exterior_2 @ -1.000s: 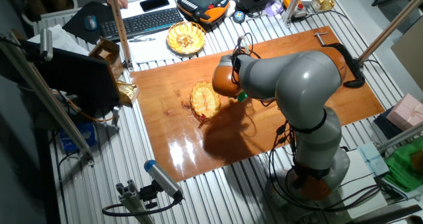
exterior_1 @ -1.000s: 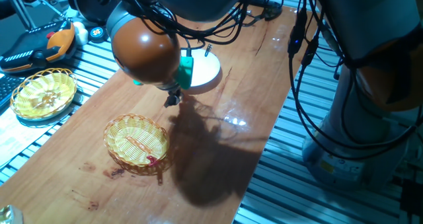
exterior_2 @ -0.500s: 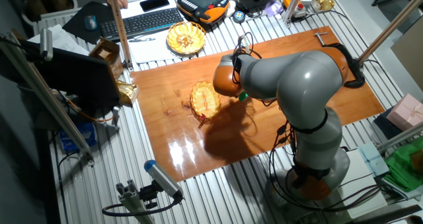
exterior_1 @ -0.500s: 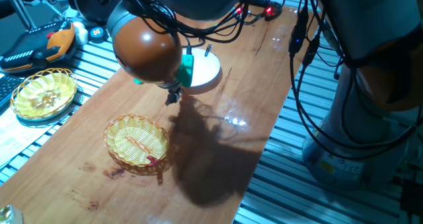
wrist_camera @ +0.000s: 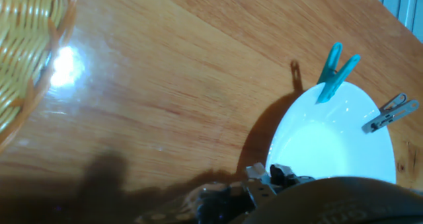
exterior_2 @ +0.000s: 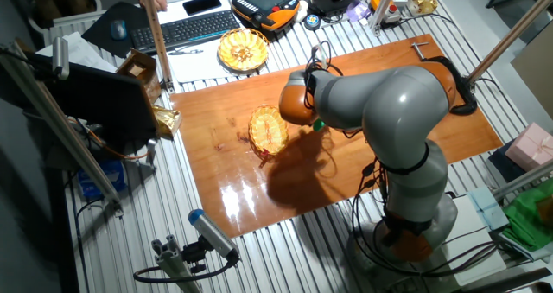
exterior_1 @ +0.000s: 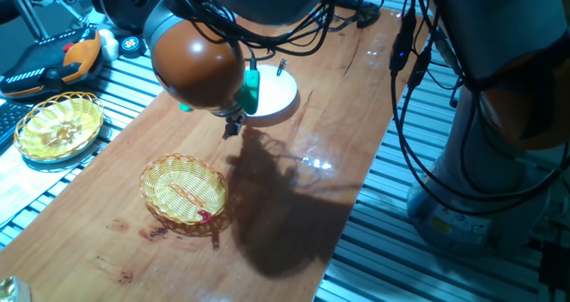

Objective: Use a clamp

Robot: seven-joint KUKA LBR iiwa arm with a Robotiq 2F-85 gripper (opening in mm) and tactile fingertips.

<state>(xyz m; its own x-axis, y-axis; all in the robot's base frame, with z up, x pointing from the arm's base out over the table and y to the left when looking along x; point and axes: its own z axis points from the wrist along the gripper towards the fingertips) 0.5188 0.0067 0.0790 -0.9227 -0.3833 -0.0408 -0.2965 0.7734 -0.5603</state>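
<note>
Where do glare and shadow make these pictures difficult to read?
One fixed view: the arm's dark shadow covers the table beside the wicker basket, with small glare spots. Other fixed view: broad glare near the table's front edge. Hand view: a bright reflection beside the basket, and the white bowl looks washed out.

A glossy wooden tabletop [exterior_2: 259, 189] mirrors bright overhead light and lies on a ribbed aluminium bench [exterior_2: 285, 254]. Behind it sit a black keyboard [exterior_2: 192, 27], a phone [exterior_2: 207, 3] and an orange-and-black pendant [exterior_2: 263, 3].
</note>
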